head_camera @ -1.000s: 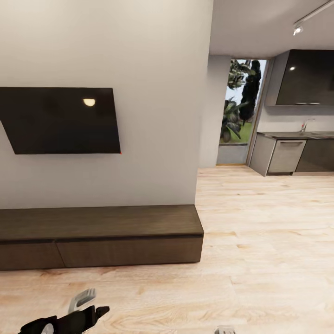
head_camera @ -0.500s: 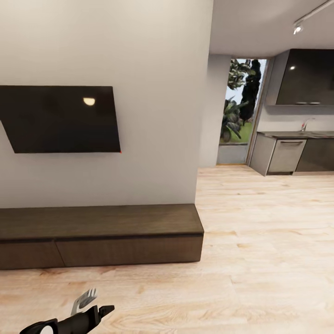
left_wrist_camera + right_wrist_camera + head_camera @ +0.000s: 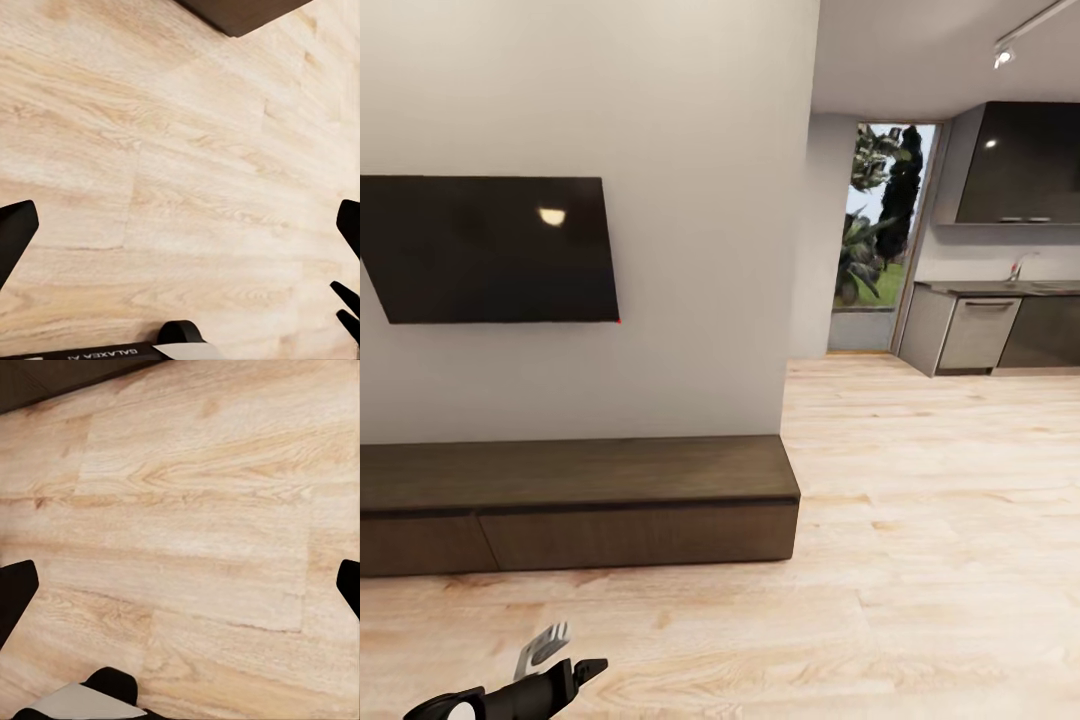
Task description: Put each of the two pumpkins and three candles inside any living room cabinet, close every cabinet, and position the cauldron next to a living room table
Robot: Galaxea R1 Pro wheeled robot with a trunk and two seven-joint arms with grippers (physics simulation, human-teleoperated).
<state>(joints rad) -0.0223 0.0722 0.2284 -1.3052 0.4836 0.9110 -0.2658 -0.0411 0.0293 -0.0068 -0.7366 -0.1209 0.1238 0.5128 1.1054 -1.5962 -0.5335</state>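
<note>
One cabinet [image 3: 575,505], one television [image 3: 485,250], two drawer fronts [image 3: 635,537].

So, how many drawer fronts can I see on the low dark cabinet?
2: on the cabinet, one wide front and one at the head view's left edge; more may lie outside the picture.

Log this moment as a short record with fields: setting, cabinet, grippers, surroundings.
setting: living room, pale wood floor
cabinet: long low dark-brown cabinet against the wall, drawer fronts flush and shut, top bare
left gripper: open, empty, above the floor
right gripper: open, empty, above the floor
wall: dark TV above the cabinet
background: kitchen counter and window to the right
</note>
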